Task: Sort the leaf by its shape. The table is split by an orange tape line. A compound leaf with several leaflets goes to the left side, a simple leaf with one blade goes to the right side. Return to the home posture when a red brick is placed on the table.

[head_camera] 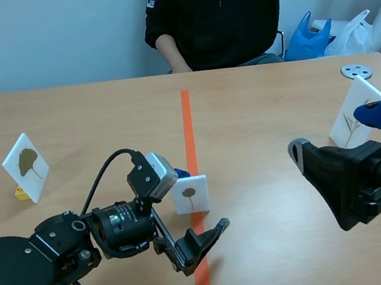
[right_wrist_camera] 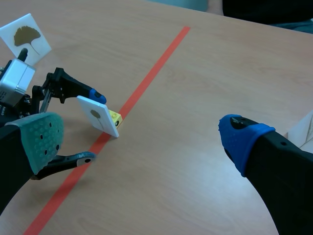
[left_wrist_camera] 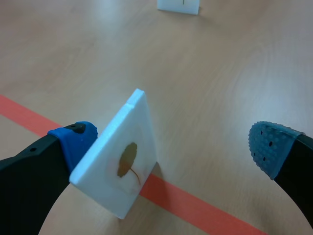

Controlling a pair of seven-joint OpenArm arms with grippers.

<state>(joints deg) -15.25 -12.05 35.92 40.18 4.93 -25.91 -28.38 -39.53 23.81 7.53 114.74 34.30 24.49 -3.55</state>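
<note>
My left claw [head_camera: 201, 200]: fingers apart, set to either side of the small leaf card [left_wrist_camera: 122, 156]. One blue pad [left_wrist_camera: 78, 139] touches the card's back; the other pad is well apart from its face. No grip yet.
My right claw [right_wrist_camera: 142, 139]: fingers wide apart, holding nothing, over the right half of the tabletop.
Leaf card: white, tilted on a little yellow foot [right_wrist_camera: 115, 117], standing on the orange tape line [head_camera: 188, 129] mid-table, nearer my edge than the far one.
Leaf on it: one blade on one stalk, so I judge it simple and bound for the right side.
Other cards: a fan-shaped leaf card [head_camera: 25, 166] stands near the tabletop's left edge. Another card [head_camera: 354, 115], with a thin sprig, stands near the right edge; I cannot count its leaflets.
Done so far: two cards are off the line, one per side. I cannot confirm both are sorted correctly.
Left to do: close on the middle card, carry it right of the line, set it down.
Red brick: none in view, so going home is not due.
Across the table: a person [head_camera: 216, 14] sits at the far edge.
</note>
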